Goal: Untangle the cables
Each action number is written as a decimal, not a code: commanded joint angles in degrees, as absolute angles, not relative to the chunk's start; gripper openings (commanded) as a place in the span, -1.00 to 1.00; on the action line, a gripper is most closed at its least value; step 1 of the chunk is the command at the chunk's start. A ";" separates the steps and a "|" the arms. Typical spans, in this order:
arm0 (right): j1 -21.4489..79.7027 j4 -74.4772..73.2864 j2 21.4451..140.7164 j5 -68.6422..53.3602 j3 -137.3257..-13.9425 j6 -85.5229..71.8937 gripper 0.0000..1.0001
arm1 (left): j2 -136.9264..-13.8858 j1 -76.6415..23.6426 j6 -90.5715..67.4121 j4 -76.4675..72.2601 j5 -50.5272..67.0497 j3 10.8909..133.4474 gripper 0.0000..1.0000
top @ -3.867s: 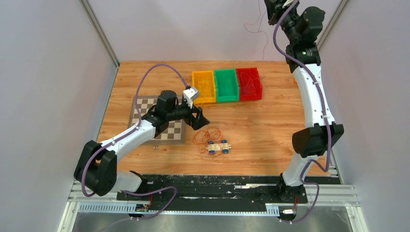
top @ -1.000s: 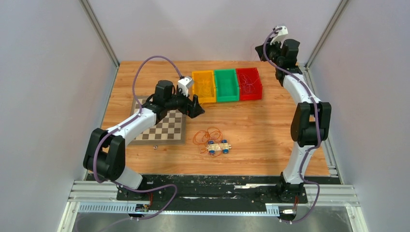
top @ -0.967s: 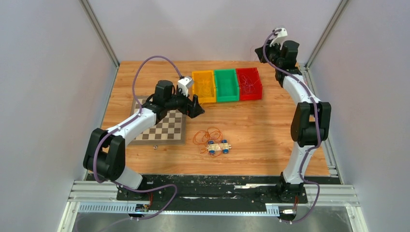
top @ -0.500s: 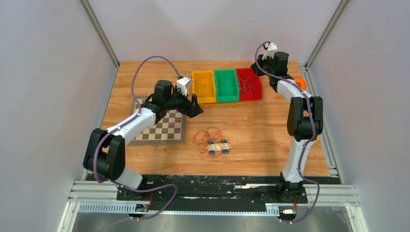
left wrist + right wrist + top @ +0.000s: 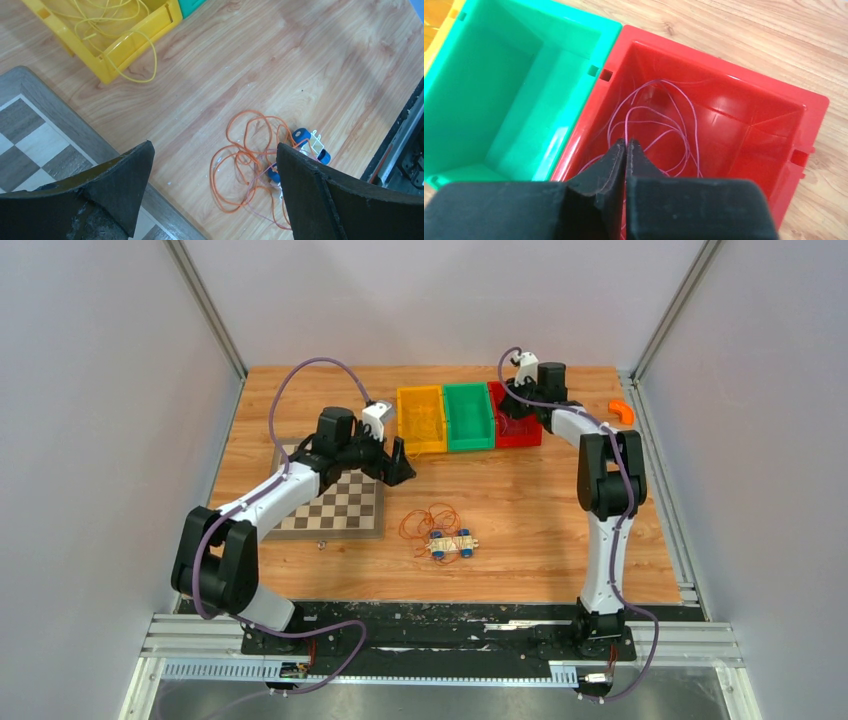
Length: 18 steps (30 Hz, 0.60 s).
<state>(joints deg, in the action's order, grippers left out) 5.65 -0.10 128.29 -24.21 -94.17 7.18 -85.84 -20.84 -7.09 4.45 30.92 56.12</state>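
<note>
A tangle of orange cable (image 5: 432, 521) lies mid-table, looped around a small cart with blue wheels (image 5: 453, 544); both show in the left wrist view, the orange cable (image 5: 249, 165) and the cart (image 5: 311, 144). My left gripper (image 5: 398, 469) is open and empty, hovering above the table left of the tangle (image 5: 215, 146). Yellow cable (image 5: 107, 22) lies in the yellow bin (image 5: 421, 443), one loop hanging over its rim. My right gripper (image 5: 513, 400) is low over the red bin (image 5: 530, 430), shut (image 5: 626, 142) on the thin pink cable (image 5: 659, 122) coiled inside.
A green bin (image 5: 469, 440) stands between the yellow and red ones, empty in the right wrist view (image 5: 474, 75). A chessboard (image 5: 335, 508) lies under my left arm. A small orange object (image 5: 621, 410) sits by the right table edge.
My right arm has come down from high behind the table to the red bin, with the pink cable now coiled inside. My left gripper has drawn back slightly to the left.
</note>
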 commanded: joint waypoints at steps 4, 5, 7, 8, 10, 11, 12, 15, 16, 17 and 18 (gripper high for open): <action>5.27 -5.81 116.81 -27.68 -97.33 9.62 -0.23 | -80.58 -19.66 0.12 12.27 32.93 57.81 1.00; 5.27 -7.11 115.55 -27.82 -97.37 9.97 -0.12 | -80.31 -19.63 1.29 15.46 32.94 58.04 1.00; 5.07 -9.49 112.97 -28.38 -96.99 10.93 0.08 | -80.32 -19.26 2.82 19.60 32.83 58.98 1.00; 5.05 -10.70 111.70 -28.83 -96.83 11.62 0.16 | -80.46 -18.64 2.48 20.65 33.02 59.07 1.00; 5.00 -13.36 109.39 -29.42 -96.80 13.51 0.26 | -80.71 -17.68 0.94 22.83 34.38 58.49 1.00; 4.99 -14.93 108.30 -29.86 -97.00 14.36 0.29 | -80.76 -17.34 -0.34 23.07 35.53 57.49 1.00; 4.94 -16.61 107.42 -30.85 -97.19 14.87 0.31 | -80.76 -17.24 -1.05 23.13 36.18 56.78 1.00; 5.05 -24.19 105.15 -38.78 -98.83 15.74 0.36 | -81.71 -17.14 -3.56 22.79 42.18 53.87 0.90; 5.28 -27.80 104.78 -42.55 -99.17 15.89 0.38 | -82.41 -17.09 -4.16 22.42 43.37 53.39 0.87; 5.74 -31.28 104.51 -45.41 -99.16 15.91 0.41 | -82.87 -17.08 -5.43 22.28 45.54 52.46 0.80; 6.43 -34.55 104.32 -48.27 -98.51 16.25 0.42 | -83.76 -17.11 -6.19 21.72 46.37 52.03 0.77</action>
